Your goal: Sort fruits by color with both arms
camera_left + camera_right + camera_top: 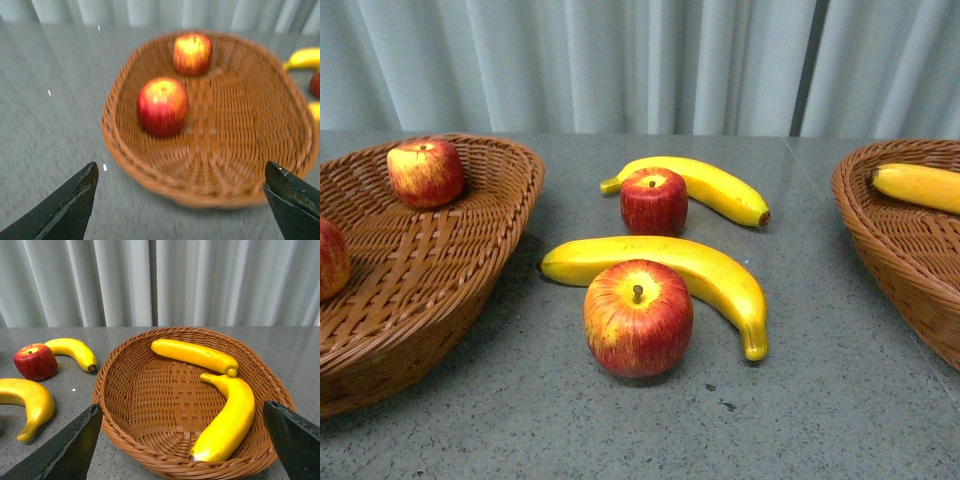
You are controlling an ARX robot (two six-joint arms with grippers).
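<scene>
Two red apples, one near (638, 318) and one far (654, 200), lie on the table with two yellow bananas, the near one (720, 280) and the far one (715, 187). The left basket (470, 250) holds two apples (162, 106) (192, 52). Two bananas (195, 355) (227, 420) lie in the right basket (150, 405). My left gripper (180, 172) hangs open, short of the left basket's near rim. My right gripper (181, 410) is open too, above the right basket's near rim. Both are empty, and neither arm shows in the front view.
The grey table (820, 400) runs back to a pale curtain (620, 60). The two wicker baskets flank the loose fruit in the middle. The right wrist view also catches the far apple (35, 361) and both loose bananas (72, 351) (30, 400).
</scene>
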